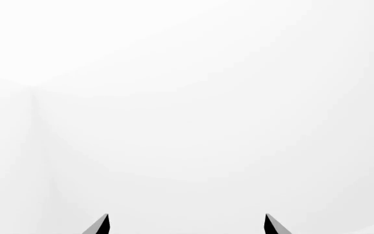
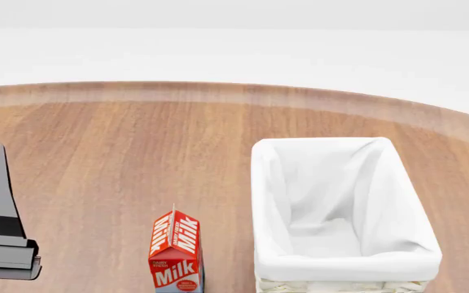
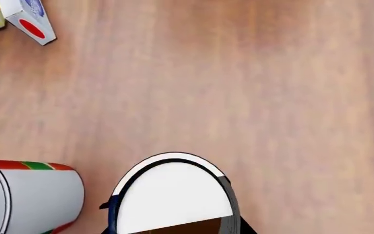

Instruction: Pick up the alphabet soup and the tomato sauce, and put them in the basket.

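Surface: round wooden table point(image 2: 137, 146), pale white backdrop beyond its far edge.

Basket point(image 2: 344, 265): cream wicker, white cloth lining, standing on the table at the head view's right; nothing visible inside.

Milk carton point(image 2: 175, 253): red and white, upright, just left of the basket.

Alphabet soup point(image 3: 171, 195): pale top and blue side seen from above in the right wrist view, close under the camera, standing on the wood.

Tomato sauce point(image 3: 28, 197): red and green bands, pale top, just beside the soup, apart from it.

Boxed item point(image 3: 28, 19): white with a red spot, well apart from the cans.

Left gripper point(image 1: 187, 225): two dark fingertips spread wide, nothing between them.

Right gripper: dark fingertips just visible at the bottom edge, on either side of the soup can.
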`<state>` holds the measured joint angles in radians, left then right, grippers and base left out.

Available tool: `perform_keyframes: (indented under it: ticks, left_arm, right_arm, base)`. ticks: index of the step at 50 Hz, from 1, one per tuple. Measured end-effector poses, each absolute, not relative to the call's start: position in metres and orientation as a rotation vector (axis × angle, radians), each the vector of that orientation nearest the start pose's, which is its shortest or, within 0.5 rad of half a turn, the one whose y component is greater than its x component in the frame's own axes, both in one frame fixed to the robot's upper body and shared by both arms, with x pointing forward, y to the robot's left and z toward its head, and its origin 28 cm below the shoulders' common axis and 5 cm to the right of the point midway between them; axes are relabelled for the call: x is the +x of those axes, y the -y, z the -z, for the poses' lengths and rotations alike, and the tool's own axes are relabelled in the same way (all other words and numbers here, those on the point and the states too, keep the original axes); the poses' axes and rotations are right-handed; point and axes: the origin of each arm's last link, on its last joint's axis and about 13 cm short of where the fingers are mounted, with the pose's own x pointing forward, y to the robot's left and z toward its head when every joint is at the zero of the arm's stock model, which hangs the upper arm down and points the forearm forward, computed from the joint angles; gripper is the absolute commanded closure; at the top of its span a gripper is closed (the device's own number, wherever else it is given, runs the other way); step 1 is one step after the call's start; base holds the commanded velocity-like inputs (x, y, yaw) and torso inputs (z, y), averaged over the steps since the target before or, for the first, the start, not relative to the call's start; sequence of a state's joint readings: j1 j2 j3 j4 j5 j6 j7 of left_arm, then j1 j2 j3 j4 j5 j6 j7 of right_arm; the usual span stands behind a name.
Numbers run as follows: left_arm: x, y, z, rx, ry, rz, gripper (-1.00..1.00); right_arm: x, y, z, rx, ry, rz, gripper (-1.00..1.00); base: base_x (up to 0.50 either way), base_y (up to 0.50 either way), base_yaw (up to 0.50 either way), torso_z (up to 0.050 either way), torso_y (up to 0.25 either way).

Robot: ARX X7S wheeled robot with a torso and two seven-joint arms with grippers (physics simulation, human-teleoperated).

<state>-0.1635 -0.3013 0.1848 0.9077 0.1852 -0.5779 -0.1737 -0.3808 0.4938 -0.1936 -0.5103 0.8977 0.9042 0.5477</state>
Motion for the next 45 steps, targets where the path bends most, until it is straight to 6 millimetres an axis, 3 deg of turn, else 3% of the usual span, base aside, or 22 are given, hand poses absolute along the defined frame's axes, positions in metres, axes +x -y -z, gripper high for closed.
perform_keyframes:
  ticks: [30,45]
  left_arm:
    - [0.187,-0.221,-0.184,0.366,0.523,-0.093,-1.0]
    - [0.187,-0.221,-0.183,0.365,0.523,-0.092,-1.0]
  right_arm:
    - [0.105,0.113,-0.076,0.033,-0.763,-0.116,1.0]
    - [0.134,0.11,-0.126,0.033,-0.586,-0.13,1.0]
  base:
    - [0.0,0.0,0.0,0.0,0.0]
    - [0.0,0.0,0.0,0.0,0.001]
